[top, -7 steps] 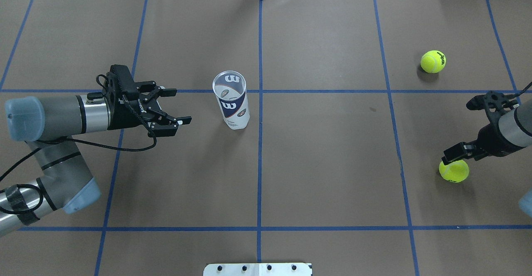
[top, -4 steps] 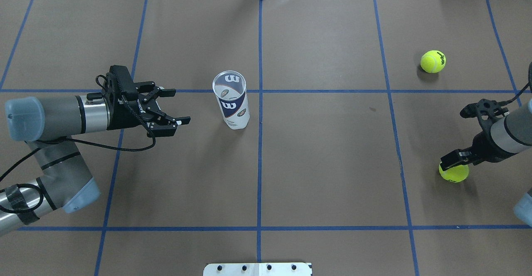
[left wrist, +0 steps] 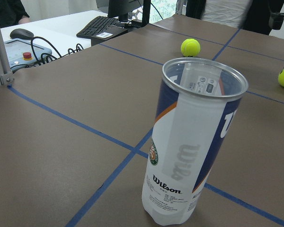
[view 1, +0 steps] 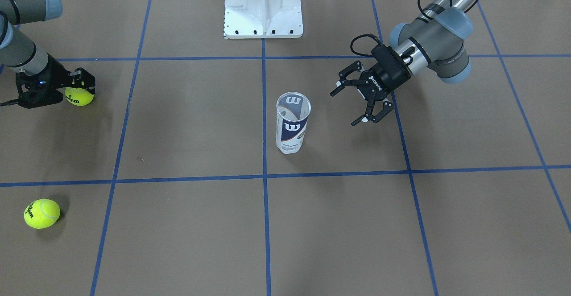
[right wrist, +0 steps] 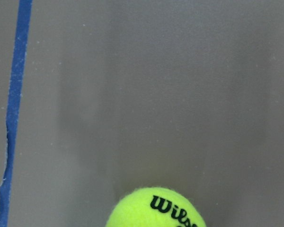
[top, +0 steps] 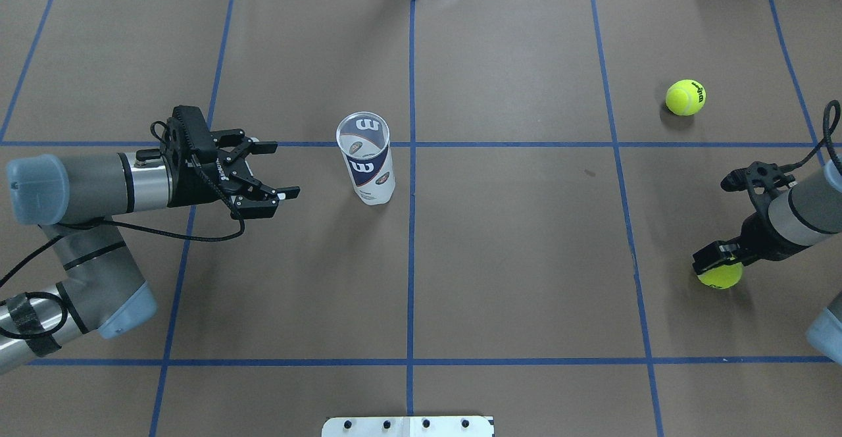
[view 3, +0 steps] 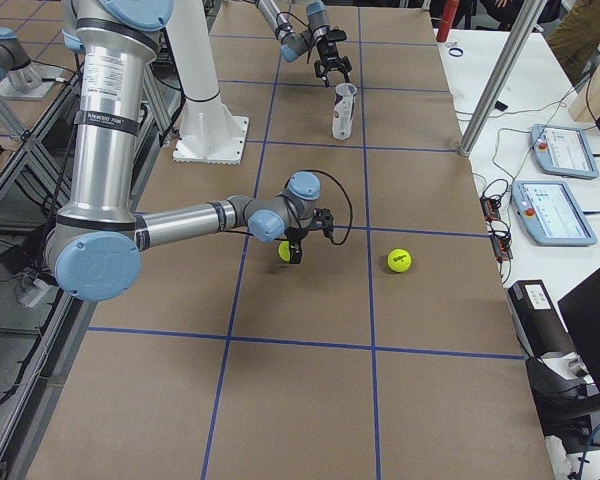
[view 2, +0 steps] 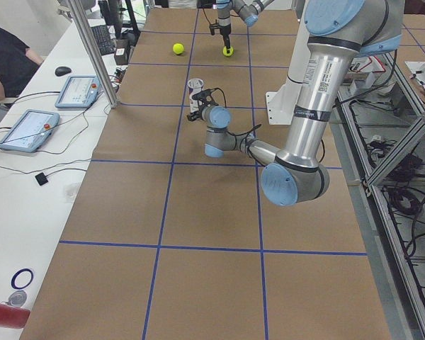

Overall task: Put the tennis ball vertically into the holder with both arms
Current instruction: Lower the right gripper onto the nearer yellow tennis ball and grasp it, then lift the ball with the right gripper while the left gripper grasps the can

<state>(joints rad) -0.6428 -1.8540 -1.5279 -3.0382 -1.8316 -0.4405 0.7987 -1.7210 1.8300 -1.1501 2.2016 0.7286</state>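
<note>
My left gripper (top: pixel 281 168) has its jaws spread wide, gripping nothing and touching nothing. It slants down and points at the holder (top: pixel 366 160), with the fingertips near the can's side but clear of it.

My right gripper (top: pixel 712 260) points down over the near tennis ball (top: pixel 723 278), which sits on the table (top: pixel 513 259) out at the robot's right end. In the overhead view a black finger overlaps the ball's top edge. From the front-facing camera a finger sits at the ball's upper side. Those jaws have not clamped the ball yet and only stand around it.

The holder stands upright with its mouth up, just left of the centre blue tape line. Its foot is on the robot's side of the cross line, and it is well apart from both balls.

In the left wrist view I read "Wilson" in black near the can's foot, with small print under it too fine to make out. A white "W" shows on the navy panel, and a faint grey "W" on the white one. The left gripper's palm carries white "ROBOTIQ" lettering. The right wrist view shows "Wils" in black on the near tennis ball, cut off by the frame. The far tennis ball (top: pixel 685 97) also carries black Wilson lettering.
</note>
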